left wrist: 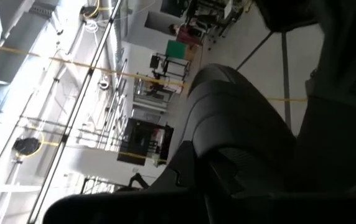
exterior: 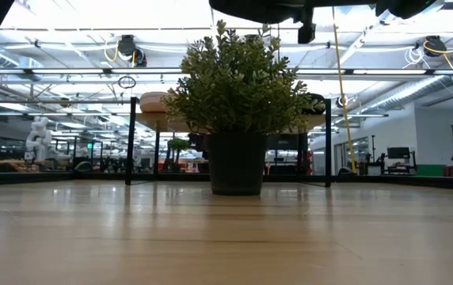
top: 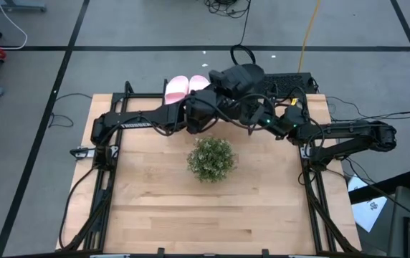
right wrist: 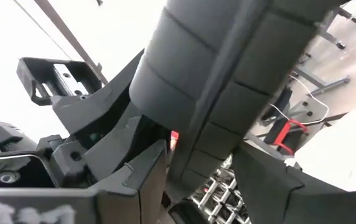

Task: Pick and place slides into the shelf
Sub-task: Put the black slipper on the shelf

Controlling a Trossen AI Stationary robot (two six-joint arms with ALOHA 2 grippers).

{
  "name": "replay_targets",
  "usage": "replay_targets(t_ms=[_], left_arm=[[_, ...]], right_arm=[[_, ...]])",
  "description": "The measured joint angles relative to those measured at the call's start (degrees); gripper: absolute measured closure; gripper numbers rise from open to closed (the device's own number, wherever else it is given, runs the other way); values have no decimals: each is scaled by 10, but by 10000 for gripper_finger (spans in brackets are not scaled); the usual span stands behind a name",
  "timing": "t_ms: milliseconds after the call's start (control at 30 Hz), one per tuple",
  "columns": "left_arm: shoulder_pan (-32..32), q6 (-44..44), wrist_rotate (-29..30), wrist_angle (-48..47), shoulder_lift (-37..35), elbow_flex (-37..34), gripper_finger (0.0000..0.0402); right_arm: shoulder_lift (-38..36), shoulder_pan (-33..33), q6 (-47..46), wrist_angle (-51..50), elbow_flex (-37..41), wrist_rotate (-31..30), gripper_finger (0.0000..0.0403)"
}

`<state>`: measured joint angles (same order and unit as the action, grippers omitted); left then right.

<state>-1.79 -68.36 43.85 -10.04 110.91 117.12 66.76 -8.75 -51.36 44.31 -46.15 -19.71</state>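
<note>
Two pale pink slides (top: 178, 87) (top: 198, 83) lie side by side on the shelf (exterior: 149, 119) at the table's far edge. One black slide (top: 242, 74) hangs in the air above the far middle, where both arms meet. My left gripper (top: 218, 89) reaches it from the left and is shut on it. My right gripper (right wrist: 209, 180) comes from the right, slanting upward, with the slide (right wrist: 215, 93) between its two fingers. The shelf's board is mostly hidden behind the plant in the low view. My left gripper is shut on the black slide (left wrist: 240, 124), coming level from the table's left. Its own body and the slide hide the place of contact, so the part it has cannot be told. The slide is lifted clear of table and shelf. My right gripper has the black slide's ribbed sole (right wrist: 193, 149) between its two fingers (right wrist: 147, 180), one on each side. The fingers slant upward from the table's right and lie across the slide. The slide is clear of everything below.
A bushy green plant (top: 211, 158) in a dark pot (exterior: 236, 162) stands mid-table, just near of both arms. A dark flat object (top: 291, 82) lies at the far right beside the shelf. Bare wooden tabletop (top: 205, 215) stretches toward the near edge.
</note>
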Motion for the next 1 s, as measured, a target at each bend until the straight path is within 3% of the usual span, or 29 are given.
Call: replay_targets(t_ms=[767, 1000], left_arm=[[9, 28, -20, -21, -1, 0, 401], [9, 29, -23, -19, -1, 1, 401]], right_arm=[[36, 17, 11, 70, 0, -14, 235], [36, 17, 24, 77, 0, -13, 289]])
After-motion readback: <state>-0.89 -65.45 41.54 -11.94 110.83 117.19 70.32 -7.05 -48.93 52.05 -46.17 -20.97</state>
